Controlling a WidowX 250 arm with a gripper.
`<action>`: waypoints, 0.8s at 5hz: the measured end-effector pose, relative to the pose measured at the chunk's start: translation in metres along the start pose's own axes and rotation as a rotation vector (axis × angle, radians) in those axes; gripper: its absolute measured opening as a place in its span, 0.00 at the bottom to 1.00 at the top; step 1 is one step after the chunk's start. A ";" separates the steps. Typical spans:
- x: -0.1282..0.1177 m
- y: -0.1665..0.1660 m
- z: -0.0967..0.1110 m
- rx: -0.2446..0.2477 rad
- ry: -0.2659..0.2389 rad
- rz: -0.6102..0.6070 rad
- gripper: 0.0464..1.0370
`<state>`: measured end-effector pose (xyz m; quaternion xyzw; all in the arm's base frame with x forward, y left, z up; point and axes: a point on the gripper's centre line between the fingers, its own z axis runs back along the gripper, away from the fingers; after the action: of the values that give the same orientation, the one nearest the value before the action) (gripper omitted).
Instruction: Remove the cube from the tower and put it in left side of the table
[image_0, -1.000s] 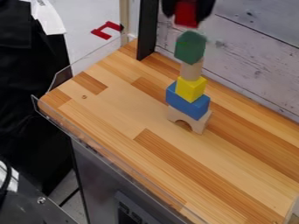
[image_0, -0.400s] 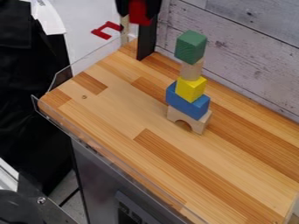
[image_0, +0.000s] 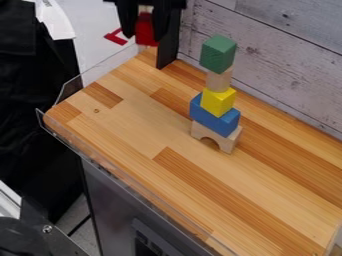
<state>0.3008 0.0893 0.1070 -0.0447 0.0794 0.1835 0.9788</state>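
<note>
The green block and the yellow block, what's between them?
A plain wooden block sits between the green block and the yellow block, in the camera view.

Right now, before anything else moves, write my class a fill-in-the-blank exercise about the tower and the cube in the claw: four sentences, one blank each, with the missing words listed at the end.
The cube held in the claw is coloured ____.
The tower is ____ blocks high.
The top block is coloured ____.
The yellow block sits directly on the ____ block.

Missing words: red; five; green; blue.
</note>
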 end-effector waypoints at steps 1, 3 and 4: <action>0.003 0.010 -0.008 0.033 0.014 -0.041 0.51; 0.016 0.040 -0.030 0.031 0.019 -0.078 0.51; 0.022 0.056 -0.050 0.051 0.070 -0.110 0.51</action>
<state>0.2936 0.1437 0.0510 -0.0306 0.1156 0.1256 0.9848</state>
